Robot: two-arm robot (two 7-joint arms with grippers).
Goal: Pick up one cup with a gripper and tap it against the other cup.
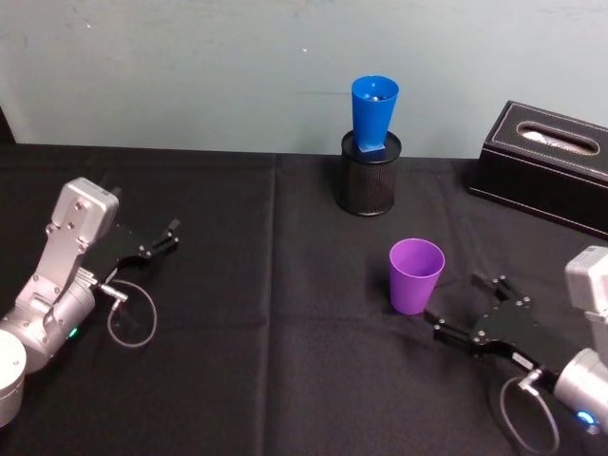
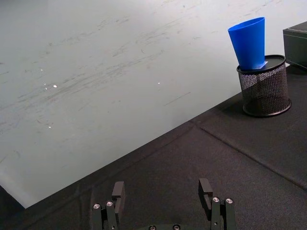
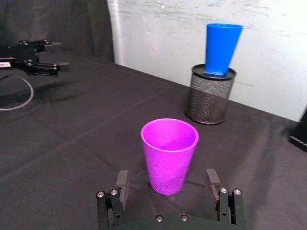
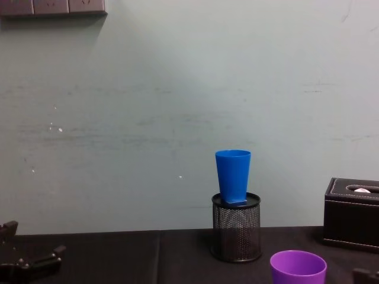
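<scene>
Logged smooth purple tapered plastic tumbler (image 1: 416, 274) standing upright, rim up, on the black tablecloth (image 1: 266, 323), right of centre and on the near side. Found black two-fingered right gripper (image 1: 459, 301) low over the cloth just near-right of it, spread wide, holding nothing. From the right wrist view, placed the tumbler's base on the centre line of the gap, one finger to either side and apart from the wall. Cannot tell from the head view how deep between the tips. Noted vertical long axis; judged suited to a level, side-on close around the lower wall after a short advance toward far-left.

Logged bright blue tapered plastic tumbler (image 1: 374, 112) rim up, perched at the mouth of a black mesh pen holder (image 1: 369, 176), farther back than the purple one and slightly left, well apart and higher. Judged lift-then-carry far-left needed, with a light touch only: perched target, likely easy to topple.

Found left gripper (image 1: 163, 237) parked at near left, fingers apart, empty, well apart from both cups. Judged right arm much the nearer.

Noted black tissue box (image 1: 546, 157) at far right, off the expected path.
</scene>
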